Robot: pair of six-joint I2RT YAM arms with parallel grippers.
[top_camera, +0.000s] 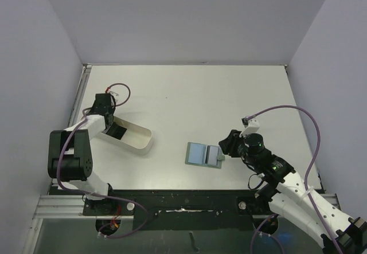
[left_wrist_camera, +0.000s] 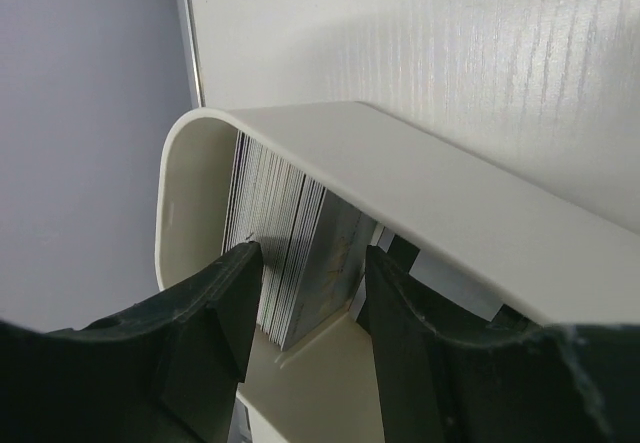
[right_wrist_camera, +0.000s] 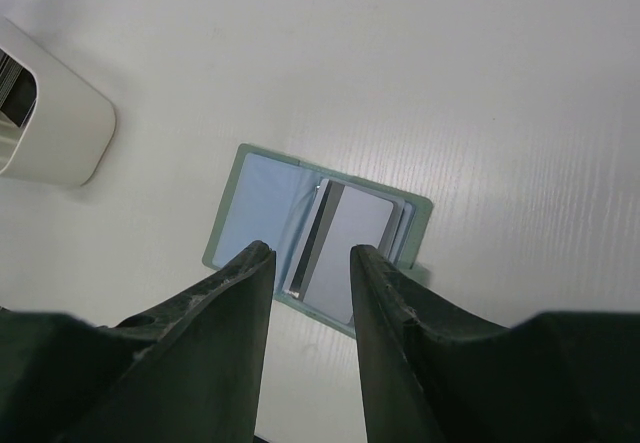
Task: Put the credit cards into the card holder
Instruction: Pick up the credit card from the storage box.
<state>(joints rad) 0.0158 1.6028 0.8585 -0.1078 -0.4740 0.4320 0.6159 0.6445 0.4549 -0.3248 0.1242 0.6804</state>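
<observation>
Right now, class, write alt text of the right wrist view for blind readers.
The card holder lies open on the table, grey cards at its right half. The open right gripper hangs above it; a white tray sits upper left.

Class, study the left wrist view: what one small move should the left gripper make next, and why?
Probably close the left gripper: its jaws stand open around the credit cards, upright in the white tray, gripping none yet; the card holder lies open by the right gripper.
</observation>
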